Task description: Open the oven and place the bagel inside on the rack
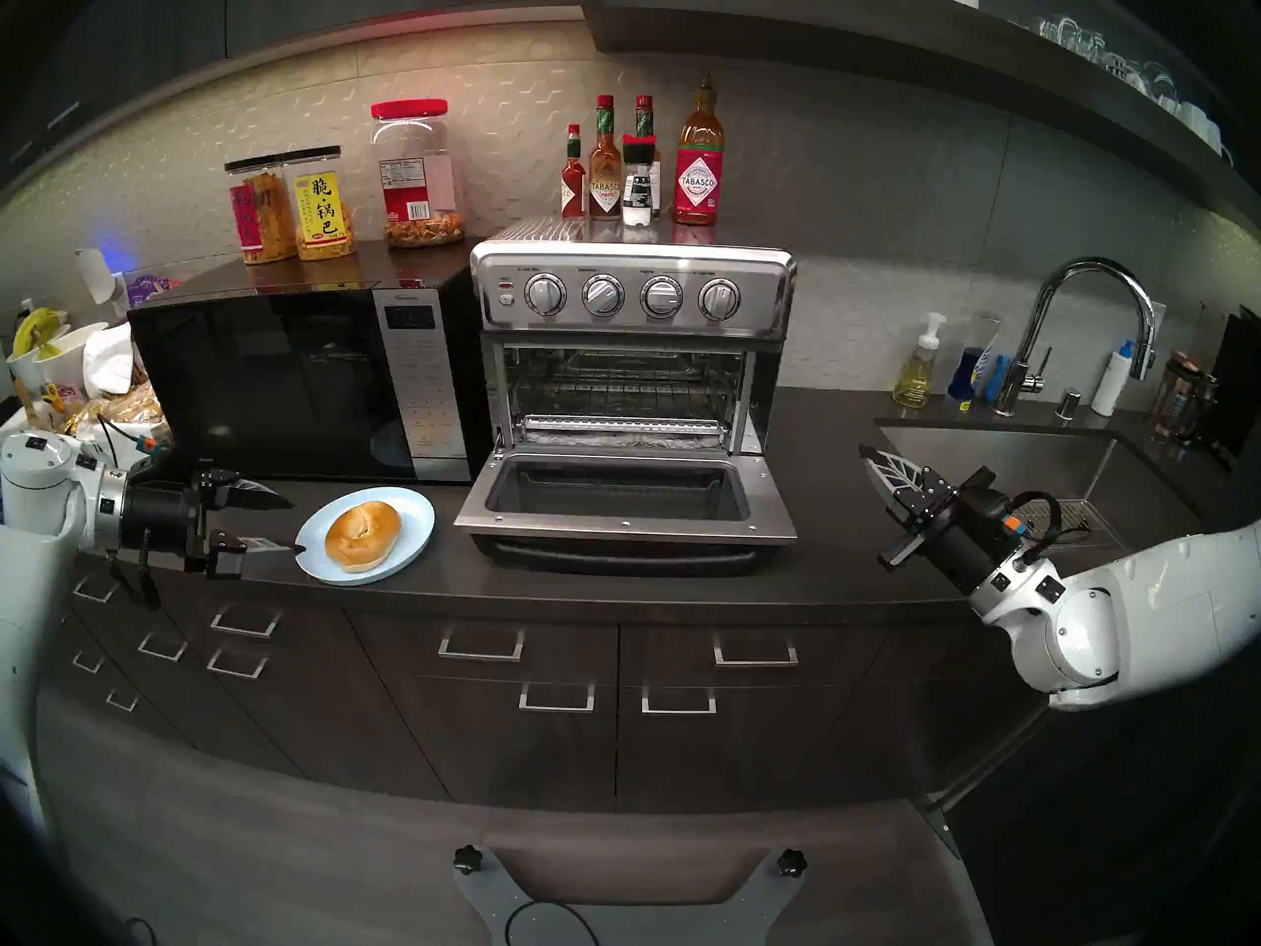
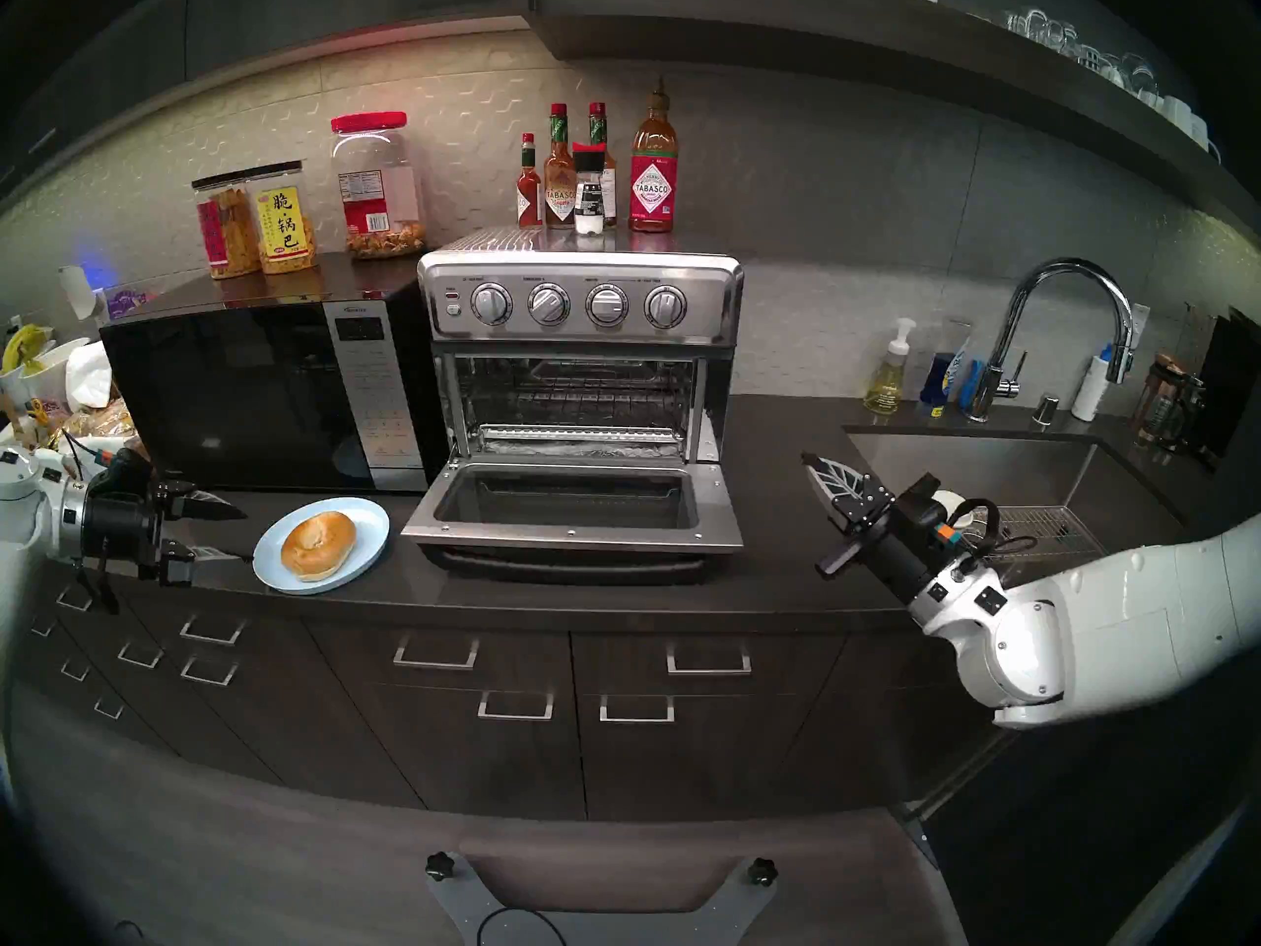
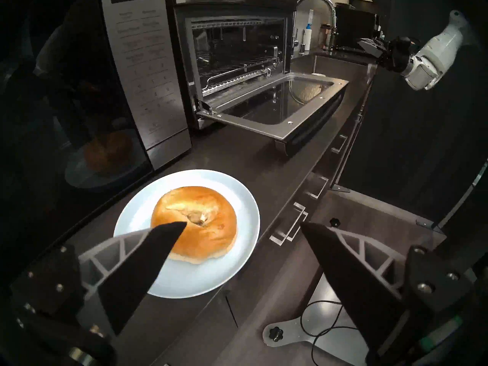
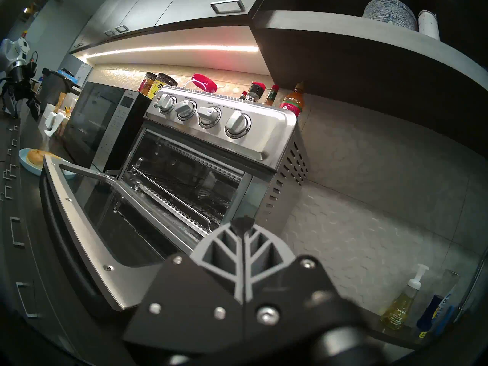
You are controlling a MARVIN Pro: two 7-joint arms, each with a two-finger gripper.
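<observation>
I see the bagel (image 1: 362, 536) on its plate (image 1: 416, 514) on the table (image 1: 853, 514), left of the oven (image 1: 634, 289), ungrasped. The door (image 1: 624, 535) lies fully down, the rack (image 1: 617, 388) bare, so opening is done; pick and placement remain. My left end effector (image 1: 269, 523) is spread wide beside the plate. The right end effector (image 1: 877, 461) is closed, empty, well apart.

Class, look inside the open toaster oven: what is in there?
Inside the oven: a bare wire rack above a foil-lined tray. No food. The cavity's floor is hidden beneath the tray.
</observation>
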